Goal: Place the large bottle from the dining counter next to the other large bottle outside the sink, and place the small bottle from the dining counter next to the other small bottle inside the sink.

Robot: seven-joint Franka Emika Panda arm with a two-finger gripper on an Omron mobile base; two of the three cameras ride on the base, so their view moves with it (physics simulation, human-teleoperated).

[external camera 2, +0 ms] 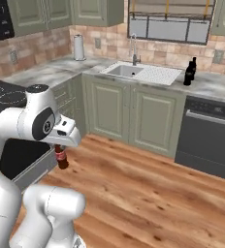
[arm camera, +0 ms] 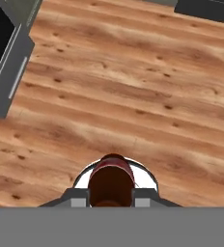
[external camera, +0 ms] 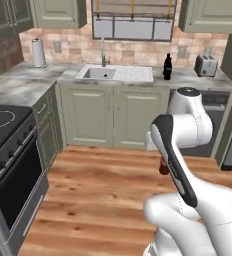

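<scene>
My gripper (external camera 2: 59,147) is shut on the small bottle (external camera 2: 61,158), a short brown one with a red label. It hangs upright under the hand, above the wooden floor. The hand view looks down on the small bottle (arm camera: 111,179) between the gripper (arm camera: 111,201) and its fingers. In the left base view the small bottle (external camera: 163,169) peeks out beside my forearm. The sink (external camera 2: 159,76) lies ahead in the worktop. Two large bottles (external camera 2: 188,73), tall and black, stand together just right of the sink (external camera: 138,77). The dining counter and the other small bottle are out of view.
A black stove (external camera: 8,145) stands on the left, a dark dishwasher (external camera 2: 206,140) under the worktop right of the sink. A toaster (external camera: 205,65) and a paper towel roll (external camera: 38,52) sit on the worktop. Wooden floor (external camera: 98,195) spreads between me and the green cabinets.
</scene>
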